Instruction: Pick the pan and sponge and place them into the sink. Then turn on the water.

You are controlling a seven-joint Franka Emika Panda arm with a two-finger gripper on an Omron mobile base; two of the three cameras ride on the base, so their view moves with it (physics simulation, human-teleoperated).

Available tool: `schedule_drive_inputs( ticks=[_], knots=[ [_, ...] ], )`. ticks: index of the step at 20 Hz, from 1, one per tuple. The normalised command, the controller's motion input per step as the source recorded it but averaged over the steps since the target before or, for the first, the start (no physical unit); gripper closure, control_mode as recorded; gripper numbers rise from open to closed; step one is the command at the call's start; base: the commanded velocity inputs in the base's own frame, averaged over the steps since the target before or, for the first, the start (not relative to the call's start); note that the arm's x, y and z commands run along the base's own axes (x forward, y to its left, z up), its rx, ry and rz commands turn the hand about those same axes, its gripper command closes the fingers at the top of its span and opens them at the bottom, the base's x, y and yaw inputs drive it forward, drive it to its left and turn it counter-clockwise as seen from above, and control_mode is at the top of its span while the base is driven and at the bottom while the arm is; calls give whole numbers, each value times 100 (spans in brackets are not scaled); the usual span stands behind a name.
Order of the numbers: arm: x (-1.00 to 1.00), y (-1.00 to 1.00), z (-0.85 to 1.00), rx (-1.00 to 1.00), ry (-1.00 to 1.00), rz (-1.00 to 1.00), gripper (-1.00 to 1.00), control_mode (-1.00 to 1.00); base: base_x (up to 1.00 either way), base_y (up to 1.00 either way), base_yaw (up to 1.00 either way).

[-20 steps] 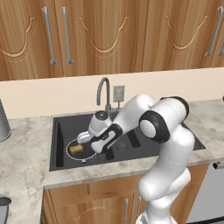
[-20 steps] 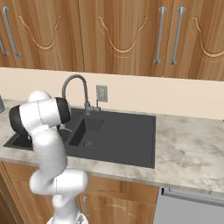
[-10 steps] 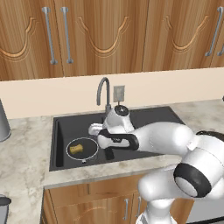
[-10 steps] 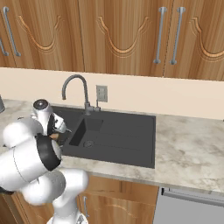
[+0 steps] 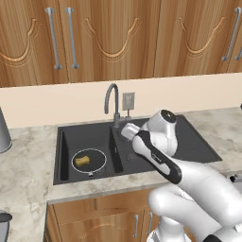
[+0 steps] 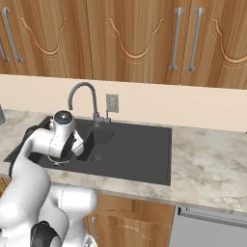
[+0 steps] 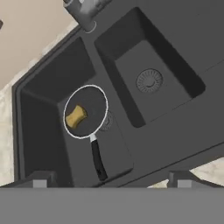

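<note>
Pan sits flat on the floor of the sink's left basin, rim up, handle pointing toward the front wall of the basin. Sponge lies inside the pan, resting on its base, near the left rim. Both placements look finished, judging from how they lie.

Faucet stands behind the divider between the two basins; no blue stream at its spout, so the water is not yet on. Right basin holds nothing but its drain.

Tool hangs above the sink, apart from pan and sponge, fingertips spread wide with nothing between them: released. In the left base view the arm's wrist sits just beside the faucet base, likely positioned for reaching the faucet control.

Marble counter surrounds the sink.
</note>
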Motion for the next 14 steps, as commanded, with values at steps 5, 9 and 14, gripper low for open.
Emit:
schedule_drive_inputs(
  ticks=[5,9,14],
  knots=[
    [-3,-27,4,15,7,-6,-100,-100,0,0,0],
    [22,-42,63,41,30,-27,-100,-100,0,0,0],
    [61,-21,52,46,20,-31,-100,-100,0,0,0]
  ],
)
